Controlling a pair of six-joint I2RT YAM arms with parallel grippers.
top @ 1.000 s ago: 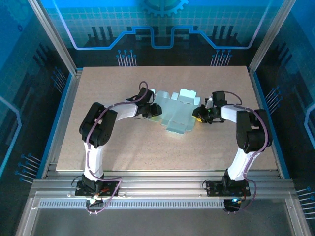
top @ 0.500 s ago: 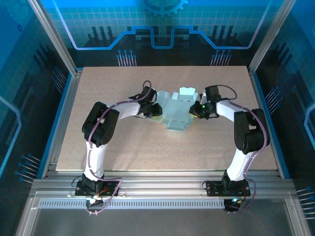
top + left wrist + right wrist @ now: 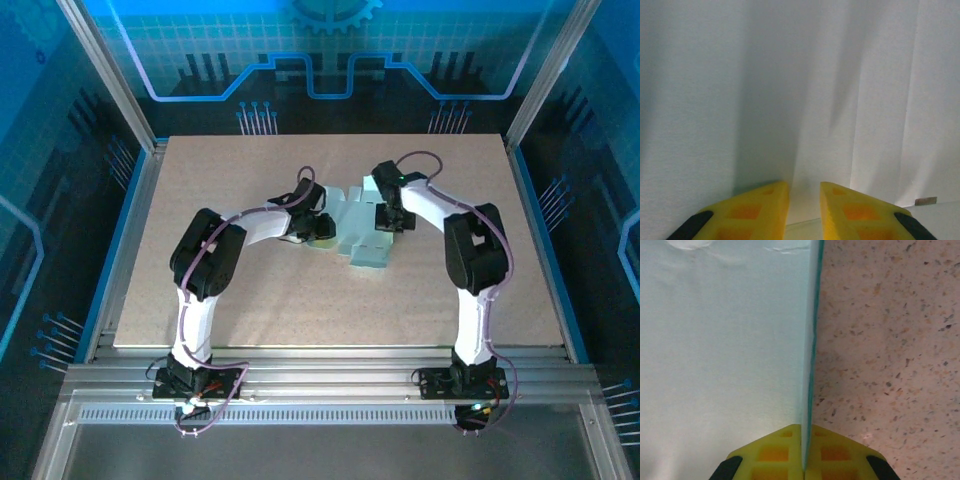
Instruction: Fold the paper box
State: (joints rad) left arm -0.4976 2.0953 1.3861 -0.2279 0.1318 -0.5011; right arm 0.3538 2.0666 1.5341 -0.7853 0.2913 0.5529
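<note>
- The paper box [image 3: 362, 238] lies between my two grippers, its left edge just ahead of the left gripper [image 3: 322, 232] and its far right part directly under the right gripper [image 3: 388, 217].
- Against the frame a second ago, the box looks narrower. The flaps that spread out toward the right gripper no longer lie flat on that side.
- The right gripper has swung inward since then. It sat off the box's right edge and now sits over the card itself, with its arm arched in from the far side.
- The left gripper has barely moved and is still at the box's left edge.
- The right wrist camera shows what the overhead view cannot. A panel of the card stands on edge and runs straight up from between the yellow fingers [image 3: 775, 452]. Those fingers are pressed together on it, with pale card to their left and the speckled table [image 3: 890, 340] to their right.
- In the left wrist camera, pale creased card fills the space ahead of the fingers. The two yellow pads stand a narrow gap apart, and a card edge crosses low in that gap. They pinch nothing.
- Count: one paper box, two arms, two grippers, one table.
</note>
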